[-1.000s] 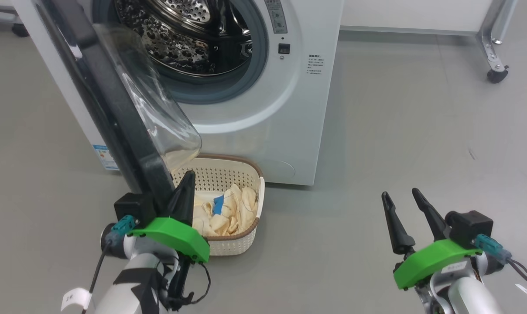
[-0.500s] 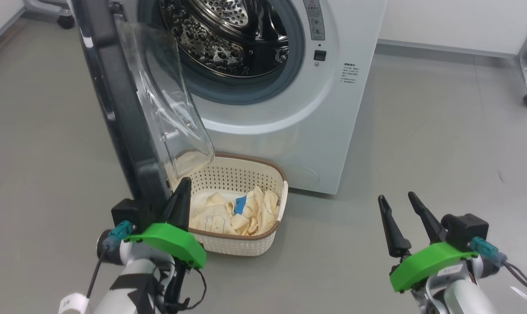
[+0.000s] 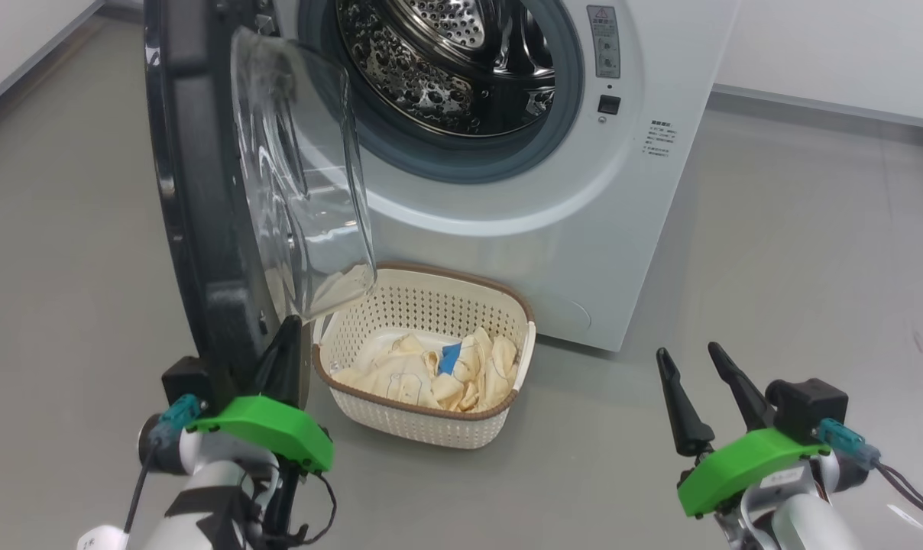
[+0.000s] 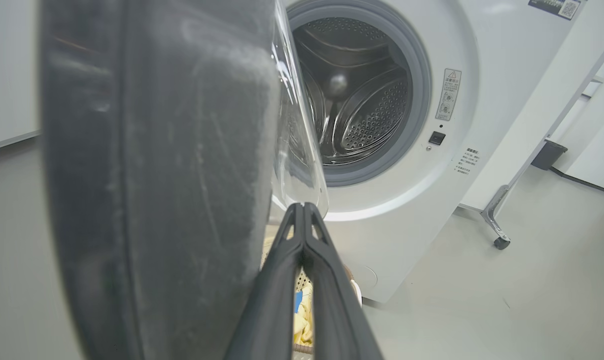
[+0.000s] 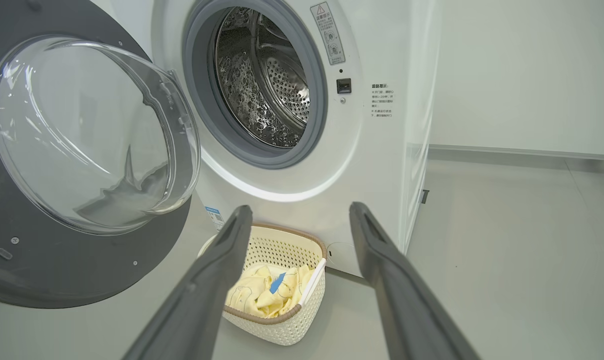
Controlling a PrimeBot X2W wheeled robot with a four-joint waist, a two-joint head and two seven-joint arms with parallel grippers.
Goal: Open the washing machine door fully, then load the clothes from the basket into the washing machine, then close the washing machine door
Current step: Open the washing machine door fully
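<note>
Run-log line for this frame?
washing machine door: open, standing out from front | left gripper: shut, beside door's lower rim | right gripper: open, empty | clothes: in basket | drum: looks empty

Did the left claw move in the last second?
Yes, leftward: the left gripper overlapped the basket before; now it stands left of it, beside the door.

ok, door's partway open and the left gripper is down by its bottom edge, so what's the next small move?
Probably push the shut left gripper leftward against the washing machine door to swing it wider. The door juts out from the washing machine, not folded back, its glass bowl crowding the basket holding the clothes.
</note>
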